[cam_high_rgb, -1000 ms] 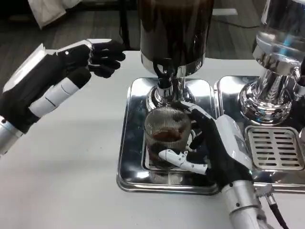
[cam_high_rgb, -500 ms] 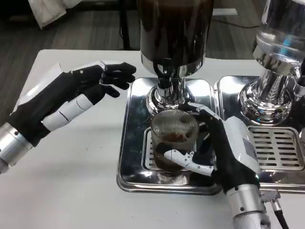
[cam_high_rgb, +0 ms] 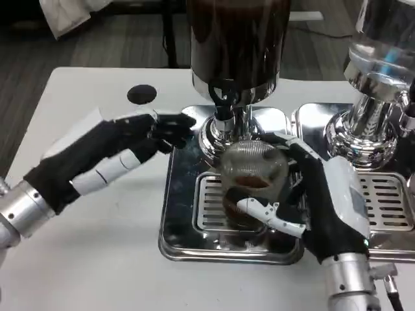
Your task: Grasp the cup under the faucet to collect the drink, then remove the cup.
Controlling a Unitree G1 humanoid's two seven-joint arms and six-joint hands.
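Note:
A clear ribbed cup [cam_high_rgb: 251, 181] with dark drink in its bottom is held by my right hand [cam_high_rgb: 318, 197], whose fingers wrap around its right side and front. The cup hangs above the slotted drip tray [cam_high_rgb: 214, 207], just below and to the right of the faucet [cam_high_rgb: 224, 107] of the dark drink dispenser [cam_high_rgb: 237, 45]. My left hand [cam_high_rgb: 123, 149] is empty, its fingers stretched toward the dispenser base, with the fingertips at the steel tray's left edge.
A second dispenser [cam_high_rgb: 376, 78] with its own drip tray [cam_high_rgb: 386, 201] stands at the right. A black round hole [cam_high_rgb: 142, 94] marks the white table [cam_high_rgb: 84, 259] behind my left hand. The table's left and front show bare white surface.
My right hand has lifted the cup and carried it rightward from under the faucet. My left hand has come down and right toward the dispenser base, uncovering the black hole.

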